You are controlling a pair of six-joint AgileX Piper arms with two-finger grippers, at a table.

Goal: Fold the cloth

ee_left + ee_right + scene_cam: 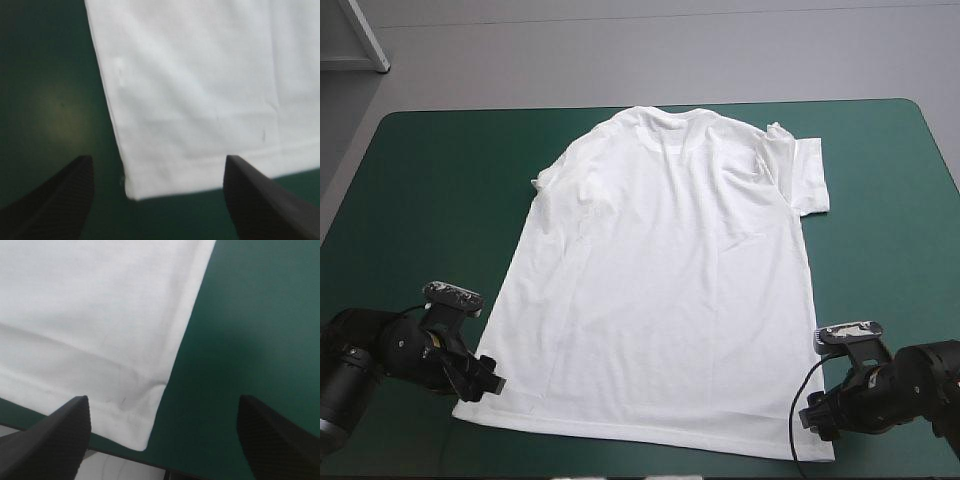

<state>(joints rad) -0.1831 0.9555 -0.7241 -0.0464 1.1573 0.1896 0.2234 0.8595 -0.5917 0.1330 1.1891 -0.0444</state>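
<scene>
The worktop (890,180) lies under a teal-green cover (430,190) with rounded far corners and fills most of the high view. Beyond its far edge is a plain grey floor (670,50), evenly lit, where the slanted white frame (367,35) of some furniture stands near the far left corner. In the left wrist view a soft pale patch of light (57,112) shows on the cover.
</scene>
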